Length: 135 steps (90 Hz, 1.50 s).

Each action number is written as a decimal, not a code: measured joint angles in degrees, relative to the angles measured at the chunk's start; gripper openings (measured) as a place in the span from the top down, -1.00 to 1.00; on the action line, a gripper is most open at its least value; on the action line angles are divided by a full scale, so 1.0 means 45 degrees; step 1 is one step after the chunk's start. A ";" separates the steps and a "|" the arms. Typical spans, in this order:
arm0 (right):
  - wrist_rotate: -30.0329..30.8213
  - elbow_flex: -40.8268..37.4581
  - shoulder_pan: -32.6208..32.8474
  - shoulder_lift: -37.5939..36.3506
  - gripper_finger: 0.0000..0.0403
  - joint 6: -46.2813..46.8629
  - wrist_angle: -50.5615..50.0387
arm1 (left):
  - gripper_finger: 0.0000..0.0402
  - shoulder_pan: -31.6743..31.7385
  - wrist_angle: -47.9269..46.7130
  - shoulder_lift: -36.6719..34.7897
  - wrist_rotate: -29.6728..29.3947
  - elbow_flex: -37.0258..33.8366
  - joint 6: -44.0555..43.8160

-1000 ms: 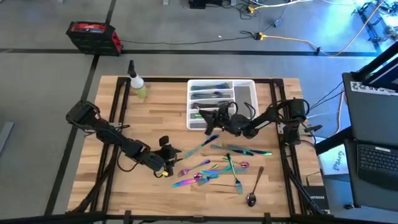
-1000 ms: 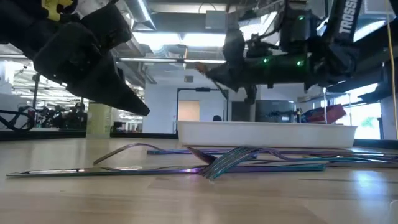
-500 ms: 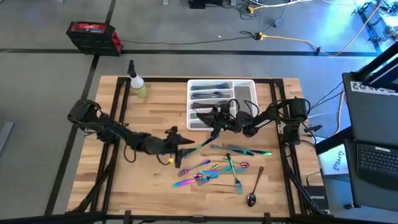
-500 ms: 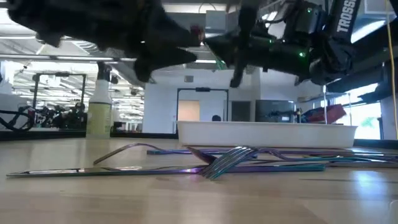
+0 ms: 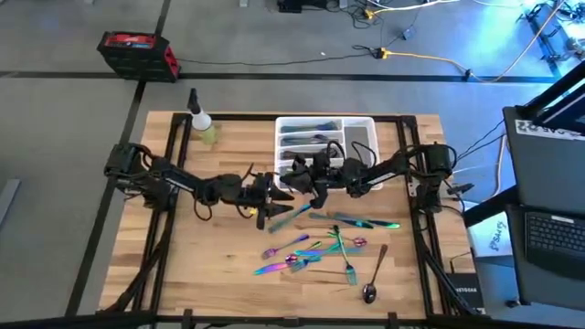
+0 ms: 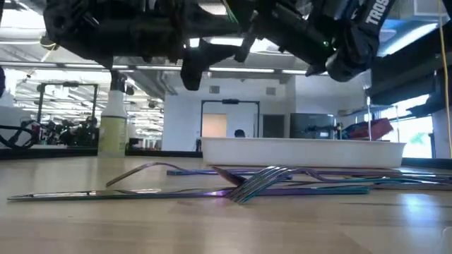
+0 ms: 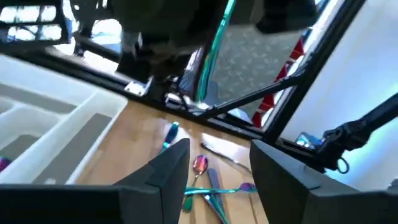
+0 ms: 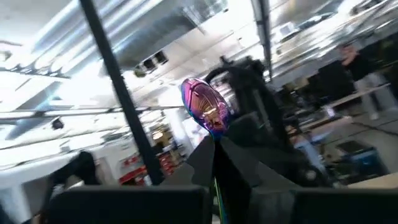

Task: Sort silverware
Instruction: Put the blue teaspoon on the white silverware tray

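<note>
Across the pale wooden slatted surface [image 5: 228,247], the white compartmented plastic tray [image 5: 358,137] sits toward the far edge, already holding a few pieces. Both dark arms meet just in front of its near wall. Left of the tray, well apart, stands a small spray bottle of yellowish liquid [image 5: 203,125].

From the right, the right pincer [image 5: 309,178] hovers at the tray's near edge, pinched on an iridescent pink-purple spoon [image 8: 204,107] whose bowl stands up clear of the fingers in its wrist view. From the left, the left pincer [image 5: 265,194] hangs just beside it above the surface, fingers spread and empty.

Nearer the front lies the loose scatter of slim rainbow-finish forks, spoons and knives [image 5: 315,247], overlapping in places, with one darker spoon [image 5: 370,291] at its near edge.

The main risk, as I judge it, is crowding: the two pincers are so close that either arm's next move could clip the other, jolting the spoon loose or dropping it into the wrong compartment.
</note>
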 joint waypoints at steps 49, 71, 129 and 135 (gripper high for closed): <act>-0.0192 -0.0037 0.0151 -0.0005 1.00 -0.0011 -0.0178 | 0.23 0.0602 0.1456 -0.0005 0.1070 0.0000 0.1192; -0.0178 -0.0037 0.0070 -0.0005 1.00 -0.0239 -0.0188 | 0.23 0.0388 -0.0180 -0.0005 0.2194 0.0000 0.1492; 0.0029 -0.0037 0.0073 -0.0010 1.00 -0.0077 -0.0691 | 0.23 0.0496 0.0085 0.0000 -0.0126 -0.0005 0.2264; 0.0031 -0.0037 0.0073 -0.0010 1.00 -0.0126 -0.0846 | 0.23 0.0500 0.0531 0.0000 -0.0136 -0.0005 0.2215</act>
